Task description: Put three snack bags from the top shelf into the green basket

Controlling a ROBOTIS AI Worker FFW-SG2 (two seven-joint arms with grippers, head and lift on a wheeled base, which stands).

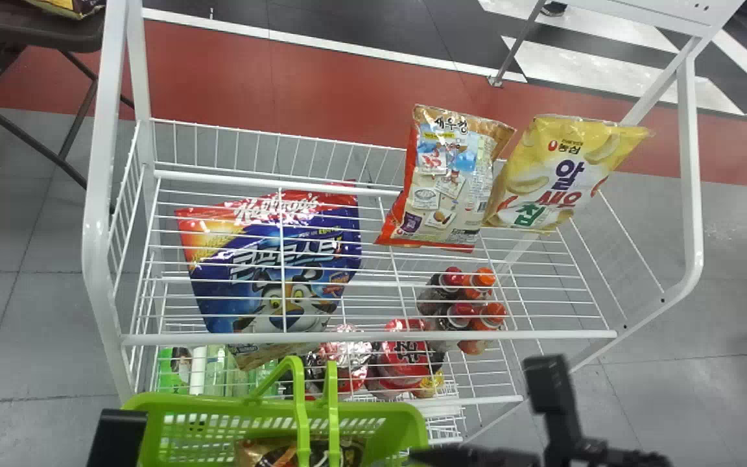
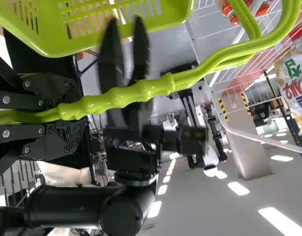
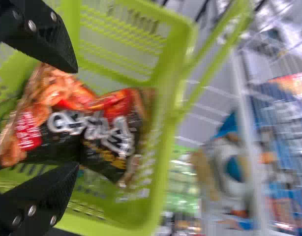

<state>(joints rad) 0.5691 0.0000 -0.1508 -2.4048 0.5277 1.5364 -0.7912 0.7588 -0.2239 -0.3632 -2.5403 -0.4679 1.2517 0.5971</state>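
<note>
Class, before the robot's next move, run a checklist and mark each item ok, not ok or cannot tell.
1. Left gripper shut on the handles of the green basket: ok.
2. Right gripper empty, jaws apart: ok.
3. Black-and-red bag inside the basket: ok.
4. More snack bags available on the top shelf: ok, a beige-and-orange bag and a yellow bag, side by side.
5. Right gripper at either shelf bag: not ok.
6. Nothing hidden beneath the black-and-red bag: cannot tell.
</note>
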